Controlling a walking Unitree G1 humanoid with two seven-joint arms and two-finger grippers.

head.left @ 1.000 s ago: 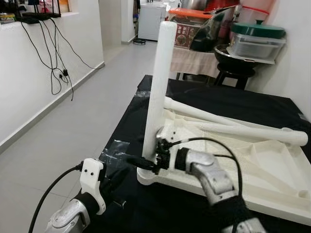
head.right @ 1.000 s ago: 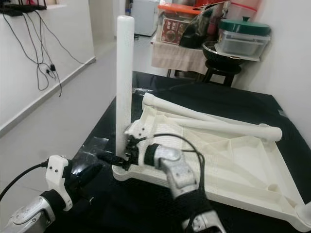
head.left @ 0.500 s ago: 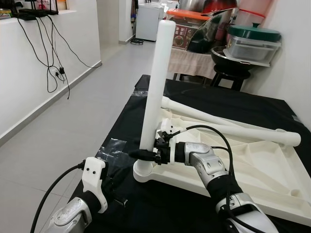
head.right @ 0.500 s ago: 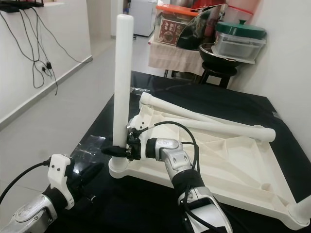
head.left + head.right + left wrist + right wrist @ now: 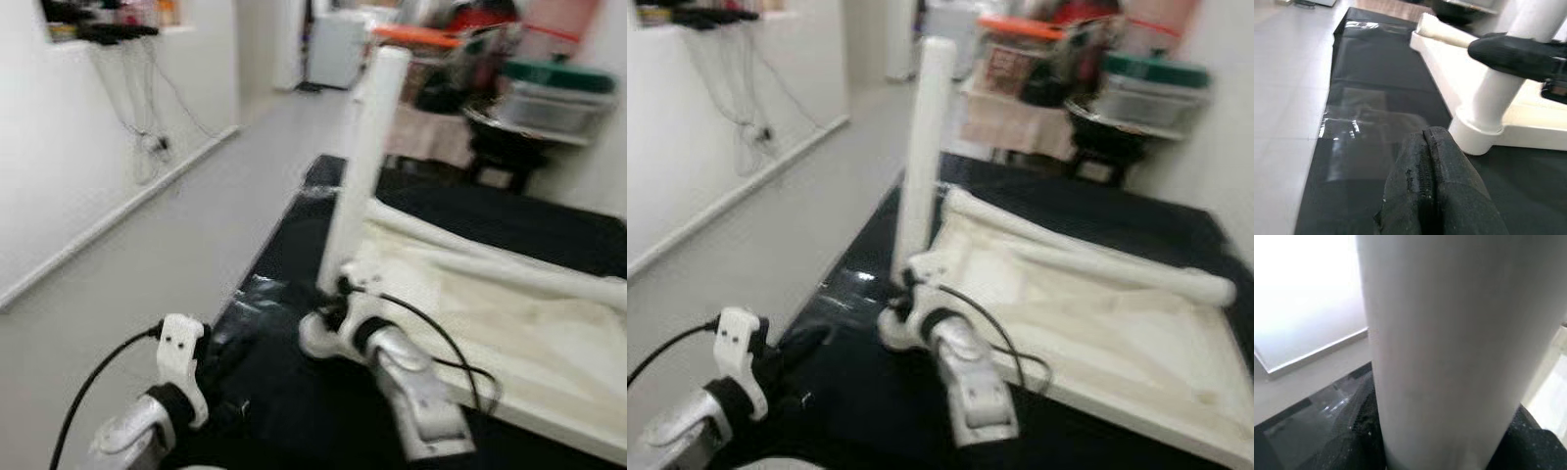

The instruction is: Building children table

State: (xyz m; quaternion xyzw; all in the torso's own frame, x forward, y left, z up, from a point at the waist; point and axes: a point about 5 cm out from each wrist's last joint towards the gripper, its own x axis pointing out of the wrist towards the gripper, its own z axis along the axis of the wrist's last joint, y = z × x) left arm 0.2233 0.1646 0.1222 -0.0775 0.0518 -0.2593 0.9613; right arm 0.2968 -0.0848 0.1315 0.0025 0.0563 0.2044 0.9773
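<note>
— What takes up most of the space in front of the robot?

— A black sheet-covered work surface point(image 5: 294, 411), and on it a white plastic children's tabletop point(image 5: 1087, 323) lying upside down. Two long white tube legs point(image 5: 1097, 259) lie loose across its underside.

— And the leg being fitted?

— A tall white cylindrical leg point(image 5: 362, 166) stands upright in the round corner socket point(image 5: 1476, 134) nearest the robot, at the tabletop's near left corner.

— Where are the grippers?

— The right gripper point(image 5: 333, 304) is at the base of that upright leg, its black fingers point(image 5: 1513, 54) clamped around it just above the socket. The left gripper point(image 5: 1425, 196) sits low over the black sheet, just beside the socket, fingers pressed together and holding nothing. The head views are blurred.
</note>
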